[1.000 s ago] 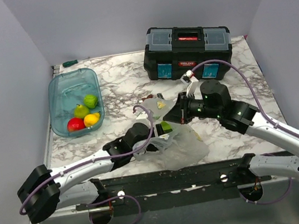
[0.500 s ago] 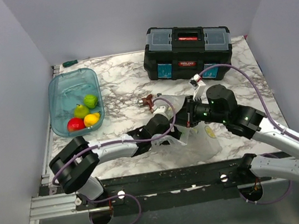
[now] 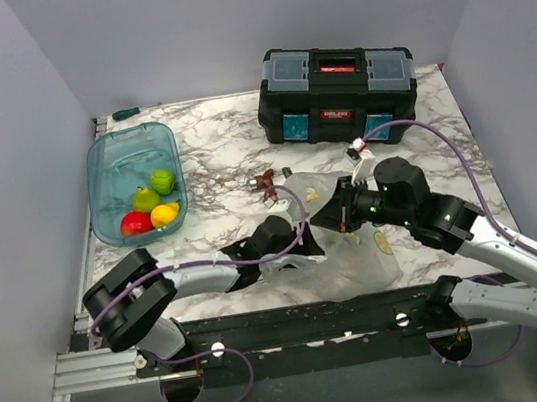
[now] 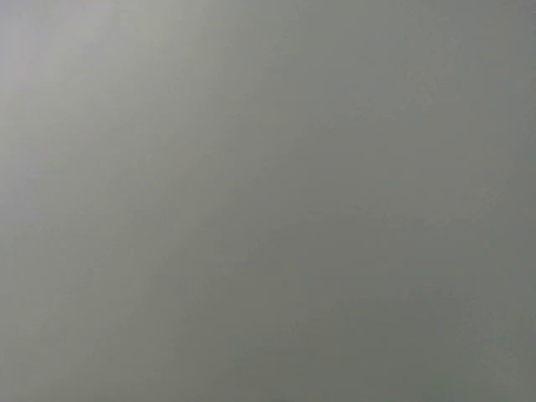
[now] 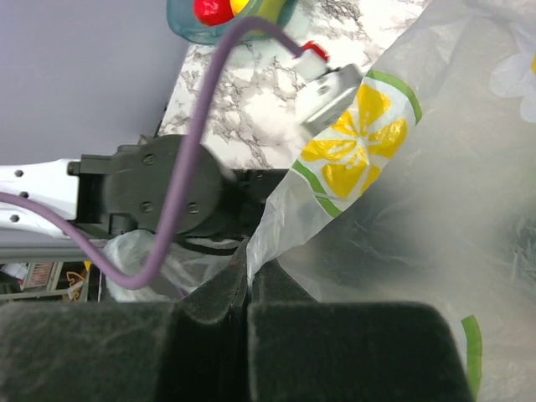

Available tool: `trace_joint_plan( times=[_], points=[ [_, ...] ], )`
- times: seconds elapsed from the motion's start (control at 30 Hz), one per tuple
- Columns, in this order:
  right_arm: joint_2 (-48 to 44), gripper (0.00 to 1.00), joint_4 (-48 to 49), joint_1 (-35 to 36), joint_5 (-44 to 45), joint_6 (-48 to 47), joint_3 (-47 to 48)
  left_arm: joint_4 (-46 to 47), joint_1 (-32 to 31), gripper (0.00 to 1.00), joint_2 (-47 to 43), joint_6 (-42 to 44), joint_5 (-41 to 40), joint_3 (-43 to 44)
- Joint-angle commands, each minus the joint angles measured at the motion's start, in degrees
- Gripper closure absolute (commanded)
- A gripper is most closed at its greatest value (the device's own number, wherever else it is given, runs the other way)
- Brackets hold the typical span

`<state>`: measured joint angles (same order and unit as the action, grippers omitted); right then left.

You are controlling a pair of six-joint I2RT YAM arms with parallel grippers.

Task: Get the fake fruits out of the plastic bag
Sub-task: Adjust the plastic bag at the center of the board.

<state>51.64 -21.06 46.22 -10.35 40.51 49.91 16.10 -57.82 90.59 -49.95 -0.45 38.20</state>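
The clear plastic bag (image 3: 362, 253), printed with lemon slices, lies crumpled at the near middle of the table. My right gripper (image 3: 326, 221) is shut on the bag's upper edge and holds it up; the right wrist view shows the film pinched between the closed jaws of that gripper (image 5: 251, 266). My left gripper (image 3: 303, 246) reaches into the bag's mouth from the left, and the film hides its fingers. The left wrist view is a blank grey. Several fake fruits lie in the teal tub (image 3: 108, 174): red (image 3: 134, 222), yellow (image 3: 164, 214) and two lime-green (image 3: 162, 180). No fruit shows in the bag.
A black toolbox (image 3: 337, 90) stands at the back right. Small brown and black hardware bits (image 3: 266, 181) lie just behind the bag. A green-handled screwdriver (image 3: 124, 113) lies at the back left edge. Grey walls close in three sides.
My left arm has swung right and pushed its gripper into the bag. My right gripper has moved right and nearer, dragging the bag's edge with it.
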Motion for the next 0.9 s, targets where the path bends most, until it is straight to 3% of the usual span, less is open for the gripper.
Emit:
trace_joint_plan(
  times=[0.0,0.13,0.2,0.3,0.4,0.57,0.87],
  points=[
    [2.6,0.99,3.2,0.3,-0.1,-1.7,0.7,7.3,0.6,0.34,-10.2,-0.5,2.8,-9.0],
    [7.8,0.99,9.6,0.3,-5.3,-2.0,2.8,9.7,1.3,0.33,-18.6,0.4,1.8,-16.2],
    [11.5,0.99,15.2,0.4,-12.4,-1.3,4.2,12.0,1.8,0.32,-22.8,1.6,1.7,-19.9],
    [16.2,0.99,18.6,4.2,-18.1,-1.5,7.8,13.1,1.8,0.27,-27.9,4.4,1.3,-23.9],
    [18.6,0.99,12.3,8.1,-15.6,-5.4,11.8,12.7,1.9,0.24,-29.8,5.5,1.0,-24.8],
    [11.6,0.99,10.4,8.1,-4.7,-3.7,5.8,9.5,1.8,0.22,-26.2,3.1,-3.4,-22.2],
    [7.5,0.99,9.2,8.0,-1.3,-1.8,1.7,7.8,1.3,0.23,-15.9,2.5,-2.3,-16.7]
  ],
)
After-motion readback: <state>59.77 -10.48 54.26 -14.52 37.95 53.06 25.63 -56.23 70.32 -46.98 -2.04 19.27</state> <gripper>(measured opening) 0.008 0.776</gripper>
